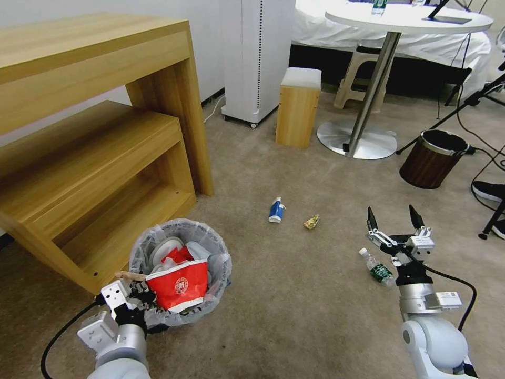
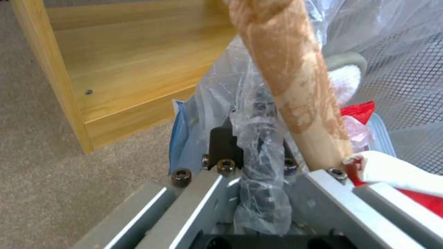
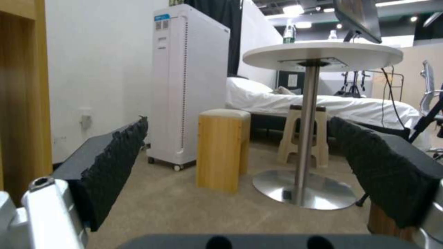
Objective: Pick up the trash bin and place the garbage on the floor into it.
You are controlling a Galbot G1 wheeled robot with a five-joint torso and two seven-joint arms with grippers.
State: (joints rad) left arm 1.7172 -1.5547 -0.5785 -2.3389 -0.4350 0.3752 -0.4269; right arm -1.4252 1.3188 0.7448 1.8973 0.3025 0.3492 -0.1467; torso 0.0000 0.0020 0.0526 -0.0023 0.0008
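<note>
My left gripper (image 1: 138, 295) clamped the bin (image 1: 215, 284) rim at 7 o'clock; my right gripper (image 1: 395, 217) hung open above a bottle (image 1: 379, 269).

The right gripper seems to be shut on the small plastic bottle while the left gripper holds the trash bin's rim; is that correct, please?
Not quite. In the head view the right gripper is open and empty, above the small plastic bottle, which lies on the floor. The left gripper does hold the trash bin by its rim.
</note>
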